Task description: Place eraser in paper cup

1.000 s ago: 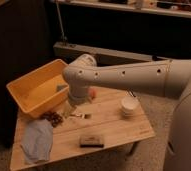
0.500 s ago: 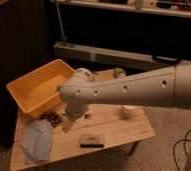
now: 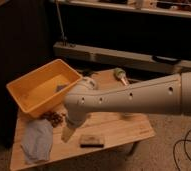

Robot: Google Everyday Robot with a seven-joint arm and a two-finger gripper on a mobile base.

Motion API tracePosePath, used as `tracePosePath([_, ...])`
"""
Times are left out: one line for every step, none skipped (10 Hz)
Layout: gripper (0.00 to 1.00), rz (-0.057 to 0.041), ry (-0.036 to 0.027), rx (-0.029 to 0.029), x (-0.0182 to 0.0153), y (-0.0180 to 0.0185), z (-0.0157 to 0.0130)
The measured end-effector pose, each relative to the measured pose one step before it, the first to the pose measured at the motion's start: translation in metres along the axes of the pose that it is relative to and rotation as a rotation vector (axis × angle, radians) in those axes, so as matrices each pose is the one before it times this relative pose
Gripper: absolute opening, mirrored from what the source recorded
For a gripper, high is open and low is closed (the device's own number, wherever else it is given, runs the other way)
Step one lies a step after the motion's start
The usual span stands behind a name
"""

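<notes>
- Gripper (image 3: pixel 67 133): hangs low over the front-left part of the table (image 3: pixel 121 131), pointing down off the arm's end. Jaws spread wide, nothing in them.
- Arm (image 3: pixel 134 97): thick white tube, comes in from the right edge and crosses the mid table. Its round joint sits just above the gripper.
- Eraser (image 3: pixel 92 140): dark flat block lying on the table near the front edge. It's just right of the gripper and below it in view, apart from it, not held.
- Paper cup: can't see it; the arm covers the mid-right tabletop.
- Table: small, light wood top.
- Yellow bin (image 3: pixel 23 101): open-top tub on the table's rear-left, one corner toward the cam. Small greyish item inside by the right wall, can't tell what.
- Blue-grey cloth (image 3: pixel 37 141): crumpled at the front-left corner, left of the gripper.
- Dark brown cluster (image 3: pixel 53 118): small lumps btwn bin and cloth, near the gripper. Can't tell what they are.
- Green-and-white obj (image 3: pixel 121 76): at the table's rear edge, behind the arm.
- Bkgd: long pale ledge (image 3: pixel 139 57) along a dark wall, and a cable (image 3: pixel 186 145) looped on the floor at right.
</notes>
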Motion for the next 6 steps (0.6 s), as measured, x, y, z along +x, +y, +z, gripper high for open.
tracePosePath([0.80,-0.00616,0.00243,0.00075,0.00142,-0.00006,0.00117])
tracePosePath([0.80,-0.02877,0.01221,0.00438,0.00239,0.00119,0.00589])
tracePosePath([0.80,-0.02517,0.01882,-0.00162,0.00300,0.00288,0.00979])
tracePosePath([0.80,-0.04095,0.02961,-0.00012,0.00545,0.00246,0.01731])
tracePosePath([0.80,-0.03847,0.02647,-0.00338,0.00439,0.00121,0.01726])
tracePosePath([0.80,-0.05557,0.04885,-0.01010,0.00492,-0.00099,0.01763])
